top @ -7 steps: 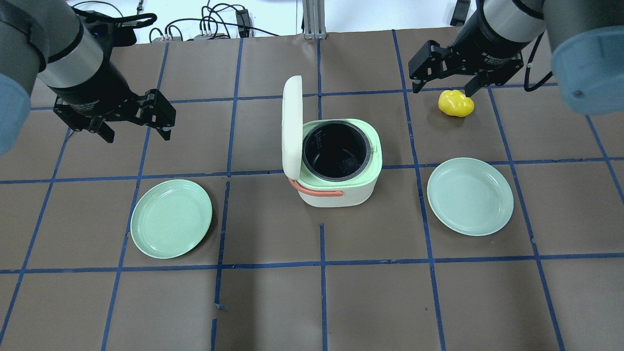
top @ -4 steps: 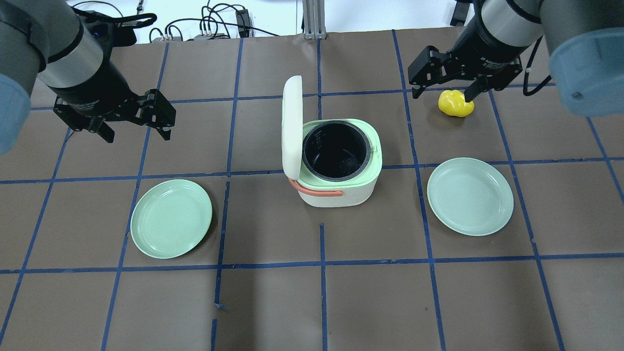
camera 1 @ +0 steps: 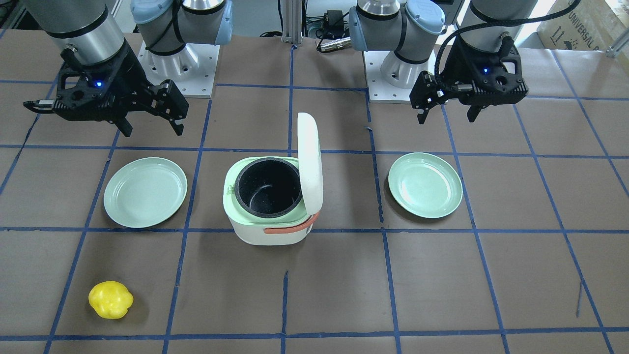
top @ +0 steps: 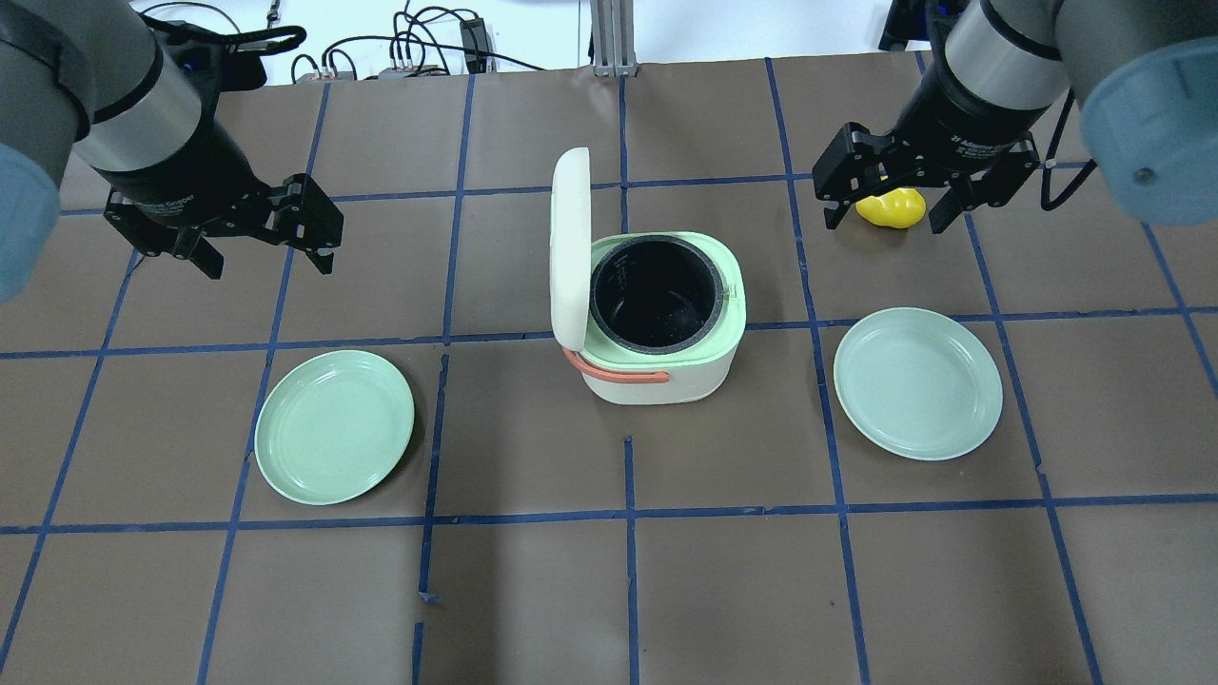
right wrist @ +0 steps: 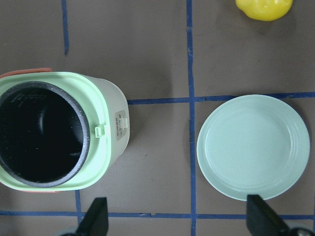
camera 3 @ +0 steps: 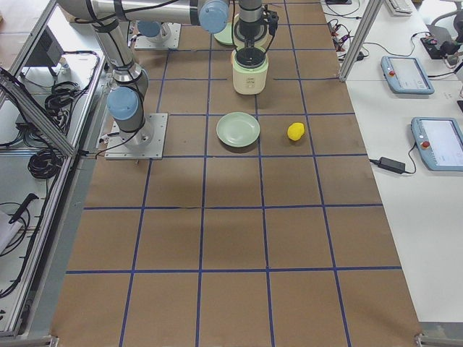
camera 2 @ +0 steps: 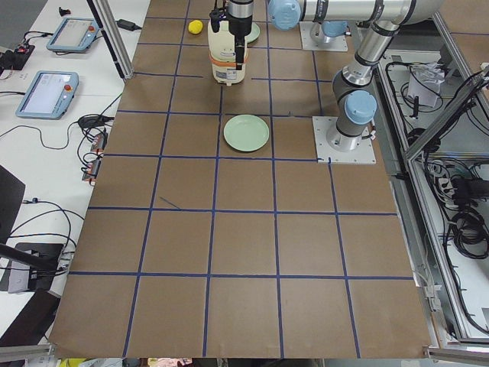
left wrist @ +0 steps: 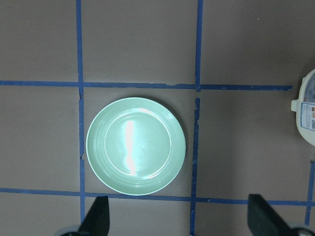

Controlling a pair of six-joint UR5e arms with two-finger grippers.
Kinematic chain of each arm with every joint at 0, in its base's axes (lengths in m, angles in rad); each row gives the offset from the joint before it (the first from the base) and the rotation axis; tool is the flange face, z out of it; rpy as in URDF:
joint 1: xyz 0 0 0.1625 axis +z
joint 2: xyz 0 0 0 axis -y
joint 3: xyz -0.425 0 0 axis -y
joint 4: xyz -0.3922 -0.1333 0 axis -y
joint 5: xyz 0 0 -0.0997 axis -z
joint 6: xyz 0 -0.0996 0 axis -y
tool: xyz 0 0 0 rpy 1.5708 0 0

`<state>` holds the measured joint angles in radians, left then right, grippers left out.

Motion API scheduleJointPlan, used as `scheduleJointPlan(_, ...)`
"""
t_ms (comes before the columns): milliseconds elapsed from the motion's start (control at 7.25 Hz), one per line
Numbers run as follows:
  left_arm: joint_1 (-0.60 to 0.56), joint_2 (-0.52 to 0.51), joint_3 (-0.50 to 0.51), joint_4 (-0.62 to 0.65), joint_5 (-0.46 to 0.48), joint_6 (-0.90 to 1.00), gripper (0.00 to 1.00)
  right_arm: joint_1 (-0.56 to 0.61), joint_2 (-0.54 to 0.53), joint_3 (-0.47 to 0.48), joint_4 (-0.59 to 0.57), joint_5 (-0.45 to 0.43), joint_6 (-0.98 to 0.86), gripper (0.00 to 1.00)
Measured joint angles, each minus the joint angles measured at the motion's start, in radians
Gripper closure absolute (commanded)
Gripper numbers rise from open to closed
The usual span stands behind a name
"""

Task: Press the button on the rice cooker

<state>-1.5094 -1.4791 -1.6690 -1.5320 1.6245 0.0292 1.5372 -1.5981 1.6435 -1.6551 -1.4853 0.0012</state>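
Observation:
The white rice cooker (top: 666,376) stands mid-table with its lid (top: 569,249) open and upright, the black inner pot (top: 655,297) bare. It also shows in the front view (camera 1: 268,233). In the right wrist view the cooker (right wrist: 54,132) shows a small labelled panel (right wrist: 119,125) on its side toward a plate. My left gripper (top: 266,262) is open and empty, well left of the cooker, seen also in the front view (camera 1: 447,118). My right gripper (top: 887,221) is open and empty, to the cooker's far right on my side of the right plate.
Two pale green plates lie either side of the cooker, one on the left (top: 335,426) and one on the right (top: 918,382). The left wrist view looks down on the left plate (left wrist: 136,146). The yellow object (camera 1: 110,299) lies beyond the right plate. Blue tape lines cross the brown table.
My right gripper has moved back toward the robot and slightly right. The left arm and the cooker have not moved.

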Motion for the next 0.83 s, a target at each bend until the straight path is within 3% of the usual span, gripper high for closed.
scheduleJointPlan(828, 0.000, 0.000, 0.000, 0.001, 0.000, 0.000, 0.00, 0.000, 0.000, -0.001, -0.001, -0.042, -0.019, 0.01)
